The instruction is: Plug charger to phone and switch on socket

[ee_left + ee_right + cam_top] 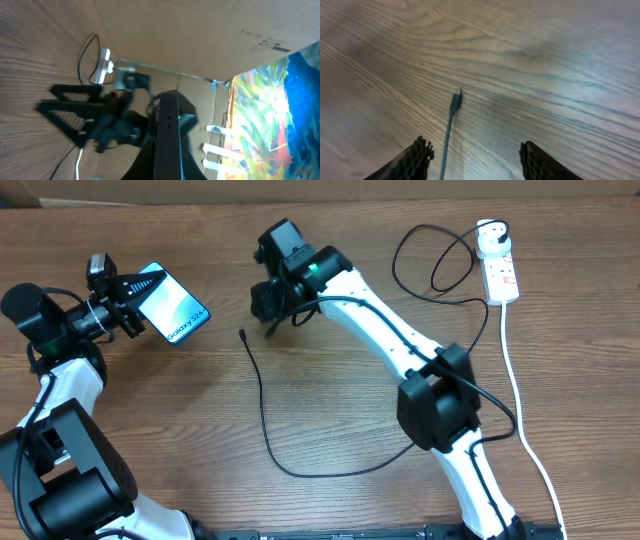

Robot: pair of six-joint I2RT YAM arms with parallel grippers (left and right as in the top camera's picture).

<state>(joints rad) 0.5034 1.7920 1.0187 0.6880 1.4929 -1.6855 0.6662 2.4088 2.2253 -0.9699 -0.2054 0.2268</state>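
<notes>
My left gripper (138,304) is shut on one end of the phone (173,305) at the table's left and holds it off the wood, cyan screen up. In the left wrist view the phone (170,135) shows edge-on as a dark slab. The charger's thin black cable (263,420) lies across the middle, and its connector tip (244,333) rests free on the wood. My right gripper (272,326) hangs just right of that tip, open and empty. In the right wrist view the tip (456,100) lies ahead of the fingers (416,160), nearer the left one. The socket (501,272) lies at the far right.
The charger's plug (489,237) sits in the socket's far end, with cable loops (435,265) beside it. A white cord (520,410) runs from the socket toward the front edge. A cardboard wall (120,190) stands along the back.
</notes>
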